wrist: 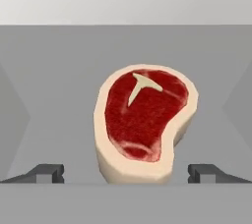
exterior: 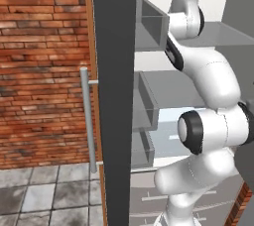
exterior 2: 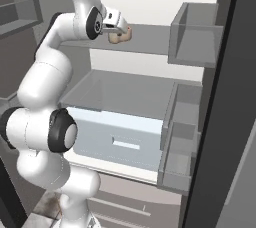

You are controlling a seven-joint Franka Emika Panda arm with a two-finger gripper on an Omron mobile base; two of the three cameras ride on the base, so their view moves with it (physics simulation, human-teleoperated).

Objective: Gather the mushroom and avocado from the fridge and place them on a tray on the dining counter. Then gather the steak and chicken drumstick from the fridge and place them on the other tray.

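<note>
The fridge (exterior 2: 135, 89) stands open, and my arm reaches onto its upper shelf (exterior 2: 150, 39). The steak (wrist: 145, 120), red with a pale fatty rim and a white T-shaped mark, lies flat on that grey shelf. In the right base view the steak (exterior 2: 122, 36) shows as a tan lump just under my hand. My gripper (wrist: 125, 174) is open, with one dark fingertip on each side of the steak's near end and not touching it. From the right base view the gripper (exterior 2: 117, 26) hovers over the shelf's middle.
Grey door bins (exterior 2: 195, 42) hang on the open right door, and more bins (exterior: 149, 27) on the left door. That door's dark edge (exterior: 114, 96) and steel handle (exterior: 88, 121) stand close on the left. A pale drawer (exterior 2: 120, 142) sits below the lower shelf. A brick wall (exterior: 39, 71) lies beyond.
</note>
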